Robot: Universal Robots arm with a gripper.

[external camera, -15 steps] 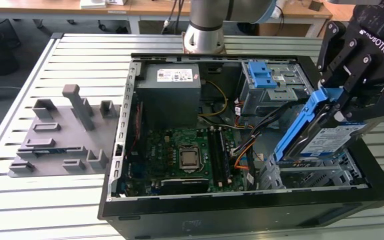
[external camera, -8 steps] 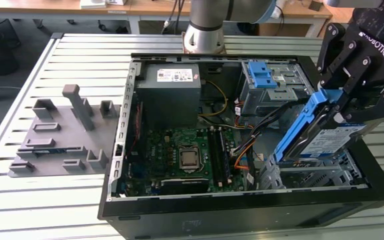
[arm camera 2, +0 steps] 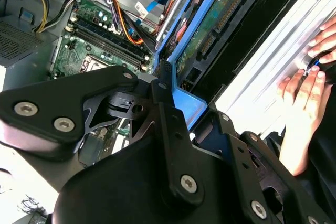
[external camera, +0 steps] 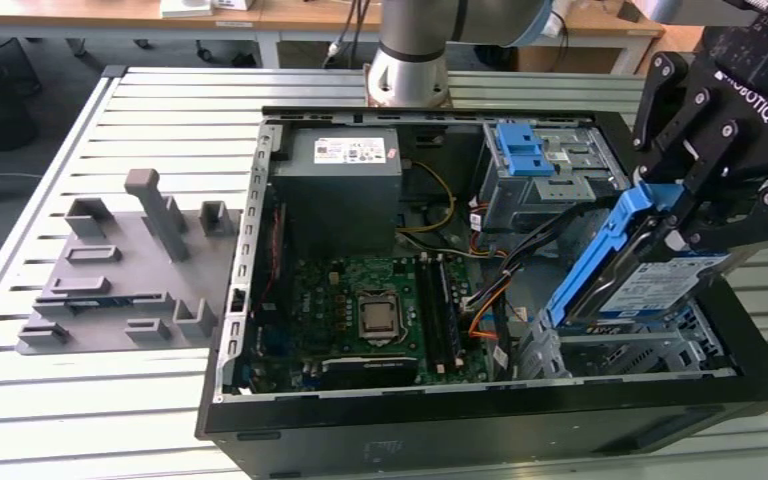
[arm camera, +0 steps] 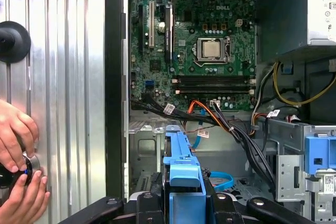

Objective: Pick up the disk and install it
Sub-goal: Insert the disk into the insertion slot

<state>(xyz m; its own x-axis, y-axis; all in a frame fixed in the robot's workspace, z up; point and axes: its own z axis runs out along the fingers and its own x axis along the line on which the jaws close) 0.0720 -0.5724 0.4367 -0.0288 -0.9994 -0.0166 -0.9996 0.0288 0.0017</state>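
Note:
The disk is a silver-grey drive with a white-and-blue label in a blue carrier. It hangs steeply tilted over the metal drive bay at the near corner of the open computer case, on the exterior view's right. My black gripper is shut on the carrier's upper blue end. In the first wrist view the disk points edge-on down toward the bay, with the gripper clamped on its handle. The second wrist view shows the disk's green circuit side and the gripper on the blue handle.
Inside the case are the motherboard, a grey power supply box, loose cables and a drive cage with a blue latch bracket. A grey fixture lies on the slatted table at the exterior view's left. A person's hands rest on the table beside the case.

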